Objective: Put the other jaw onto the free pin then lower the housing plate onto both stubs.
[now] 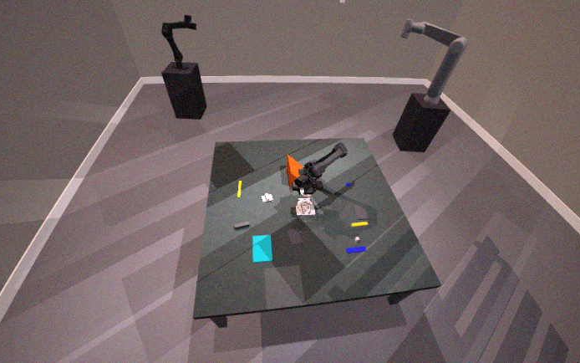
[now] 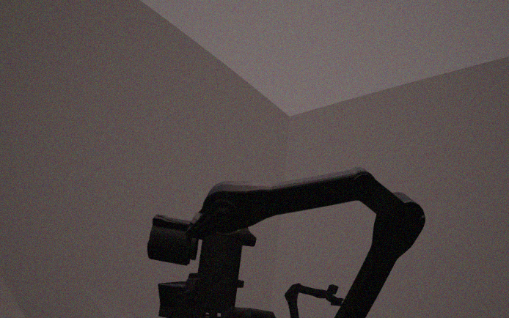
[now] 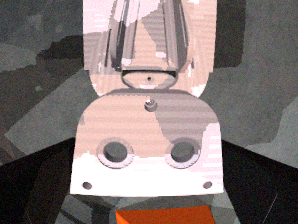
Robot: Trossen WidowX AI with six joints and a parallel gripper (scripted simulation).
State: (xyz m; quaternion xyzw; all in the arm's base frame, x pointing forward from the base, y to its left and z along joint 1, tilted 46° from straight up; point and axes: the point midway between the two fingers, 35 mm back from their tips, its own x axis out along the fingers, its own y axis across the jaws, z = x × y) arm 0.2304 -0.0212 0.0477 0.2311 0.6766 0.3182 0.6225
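Observation:
My gripper (image 1: 305, 191) (image 3: 147, 147) is shut on the pale housing plate (image 3: 142, 120), with one dark finger at each side edge. The plate has two large ringed holes, a small knob near its rounded edge and two small corner holes. The white gripper base (image 1: 299, 212) (image 3: 96, 30) lies on the table below and just beyond the plate's rounded edge in the wrist view. Long pale parts, seemingly the jaws, lie over the base. The pins, the stubs and any gear mesh cannot be made out. In the exterior view the fingertips are out of frame.
An orange block (image 1: 293, 170) (image 3: 167, 215) stands close behind the gripper. A small white part (image 1: 267, 197) lies left of the base. The table also bears a cyan block (image 1: 262, 248), yellow bars (image 1: 239, 188) (image 1: 359, 223), a blue bar (image 1: 356, 249) and a grey bar (image 1: 241, 225).

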